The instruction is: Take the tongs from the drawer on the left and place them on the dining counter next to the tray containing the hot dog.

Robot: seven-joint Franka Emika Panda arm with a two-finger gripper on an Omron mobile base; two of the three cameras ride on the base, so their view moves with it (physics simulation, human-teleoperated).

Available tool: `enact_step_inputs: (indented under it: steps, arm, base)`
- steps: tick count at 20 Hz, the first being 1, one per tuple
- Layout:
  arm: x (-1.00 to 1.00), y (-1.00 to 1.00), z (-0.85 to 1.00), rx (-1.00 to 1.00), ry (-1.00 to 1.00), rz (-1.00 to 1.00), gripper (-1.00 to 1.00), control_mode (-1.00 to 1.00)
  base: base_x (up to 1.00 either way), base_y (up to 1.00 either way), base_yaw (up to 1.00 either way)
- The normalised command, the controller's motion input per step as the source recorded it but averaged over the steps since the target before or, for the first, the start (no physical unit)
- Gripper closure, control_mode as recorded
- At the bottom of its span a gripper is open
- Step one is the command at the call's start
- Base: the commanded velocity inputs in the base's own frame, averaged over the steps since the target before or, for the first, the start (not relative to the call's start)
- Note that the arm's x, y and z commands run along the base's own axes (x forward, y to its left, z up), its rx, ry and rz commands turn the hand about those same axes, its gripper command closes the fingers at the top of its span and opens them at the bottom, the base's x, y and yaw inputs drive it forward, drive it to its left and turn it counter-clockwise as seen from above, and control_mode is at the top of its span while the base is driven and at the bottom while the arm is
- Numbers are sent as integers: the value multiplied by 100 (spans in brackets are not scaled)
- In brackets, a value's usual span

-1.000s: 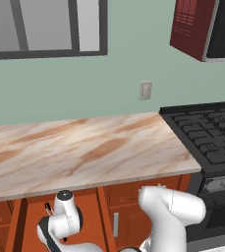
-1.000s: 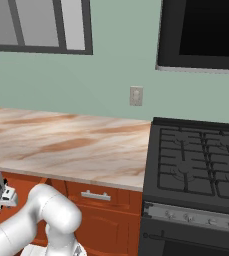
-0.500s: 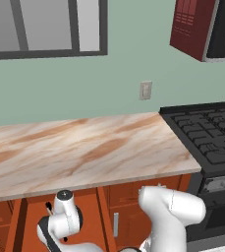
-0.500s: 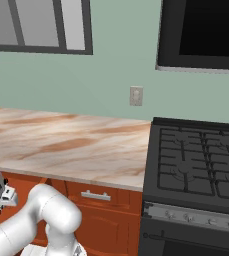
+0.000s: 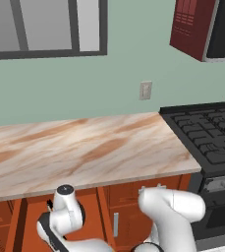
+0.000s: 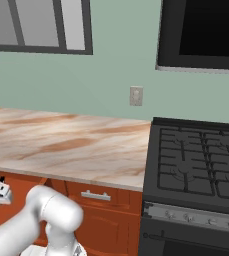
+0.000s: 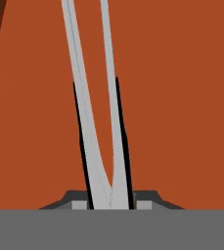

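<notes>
In the hand view, the robot's two-finger gripper [image 7: 111, 204] is pinching the thin silver-grey metal tongs [image 7: 91, 122] at their joined end, its small dark finger tips [image 7: 75, 200] sitting close together with the metal wedged between them. The tongs are being lifted off the red-brown wooden floor of the drawer [image 7: 182, 97], their long axis running straight away from the claw and their two arms spreading slightly as they go; the black tips are lying beyond the top edge of the picture. The lift, by this reading, is going to have to carry that whole length up and clear of the drawer walls.

The two base views are adding the wider setting: the white arm is bending low in front of the red-brown cabinets, beneath the beige veined stone wall-side counter [image 5: 84, 152], with the black gas stove [image 6: 196, 165] standing alongside and a white wall outlet [image 5: 145, 90] on the pale green wall behind.
</notes>
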Motion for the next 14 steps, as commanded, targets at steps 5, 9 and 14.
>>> enact_step_inputs:
  steps: [5, 9, 14]
  arm:
    - [-77, -10, 72, 4, 0, 1, 100, -100]
    - [-92, -26, 77, 3, 0, 1, 100, -100]
    - [-67, -29, 92, 2, 0, 2, 100, -100]
  base:
    - [0, 0, 0]
    - [0, 0, 0]
    - [0, 0, 0]
